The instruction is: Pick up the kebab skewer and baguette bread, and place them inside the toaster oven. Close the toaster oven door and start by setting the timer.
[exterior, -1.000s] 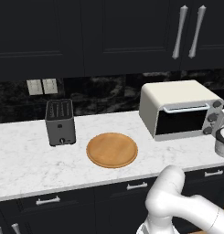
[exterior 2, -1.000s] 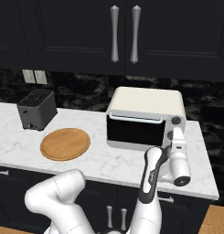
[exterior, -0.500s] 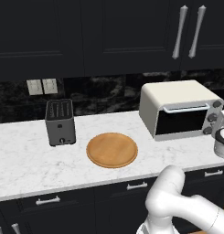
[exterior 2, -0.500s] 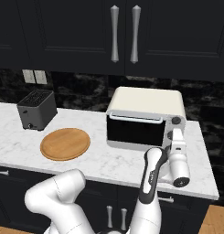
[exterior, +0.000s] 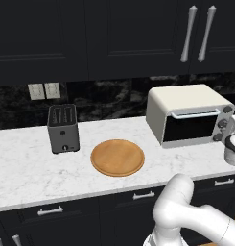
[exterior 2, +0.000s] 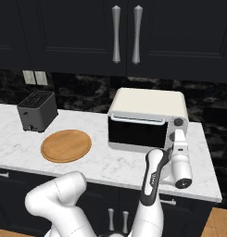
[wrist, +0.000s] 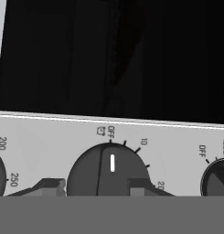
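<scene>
Nearby, black toaster (exterior: pixel 63 128) beside wooden board (exterior: pixel 117 157).

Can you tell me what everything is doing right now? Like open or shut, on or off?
toaster oven door: shut.
timer knob: white mark points up near OFF, not yet turned.
gripper: open in front of the timer knob, fingers apart.
slot toaster: upright, nothing sticking out of its slots.
upper cabinet doors: shut.
</scene>
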Tool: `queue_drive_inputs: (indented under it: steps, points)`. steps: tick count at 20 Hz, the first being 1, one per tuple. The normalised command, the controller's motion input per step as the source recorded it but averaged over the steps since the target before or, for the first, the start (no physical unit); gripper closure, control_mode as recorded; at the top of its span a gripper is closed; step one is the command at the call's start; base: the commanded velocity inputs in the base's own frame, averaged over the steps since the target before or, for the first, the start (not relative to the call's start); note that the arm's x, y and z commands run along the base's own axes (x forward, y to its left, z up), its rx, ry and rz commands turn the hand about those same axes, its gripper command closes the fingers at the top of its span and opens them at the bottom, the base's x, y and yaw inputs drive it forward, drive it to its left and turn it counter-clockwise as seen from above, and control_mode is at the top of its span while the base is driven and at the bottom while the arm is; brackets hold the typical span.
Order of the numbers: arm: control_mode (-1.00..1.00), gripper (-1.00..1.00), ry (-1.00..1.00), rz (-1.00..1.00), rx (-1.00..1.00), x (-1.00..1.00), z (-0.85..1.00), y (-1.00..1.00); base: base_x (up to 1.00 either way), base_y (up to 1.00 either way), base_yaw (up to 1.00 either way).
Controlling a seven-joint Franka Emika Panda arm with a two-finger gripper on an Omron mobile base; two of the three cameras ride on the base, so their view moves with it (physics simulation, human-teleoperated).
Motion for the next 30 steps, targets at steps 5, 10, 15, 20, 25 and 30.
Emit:
queue_drive_inputs:
  steps: [5,10,15,20,25,30]
  points:
    - [-1.00,1.00,0.00,0.00,0.00,0.00,0.19,0.14,0.00,0.00,0.00]
    - [-1.00,1.00,0.00,0.00,0.00,0.00,0.19,0.24,0.00,0.00,0.00]
    - [-1.00,1.00,0.00,0.00,0.00,0.00,0.22,0.16,0.00,0.00,0.00]
    - [-1.00,1.00,0.00,0.00,0.00,-0.04,0.31,0.20,0.00,0.00,0.00]
    - [-1.00,1.00,0.01,0.00,0.00,-0.04,0.23,0.22,0.00,0.00,0.00]
    - [-1.00,1.00,0.01,0.00,0.00,-0.01,0.19,0.31,0.00,0.00,0.00]
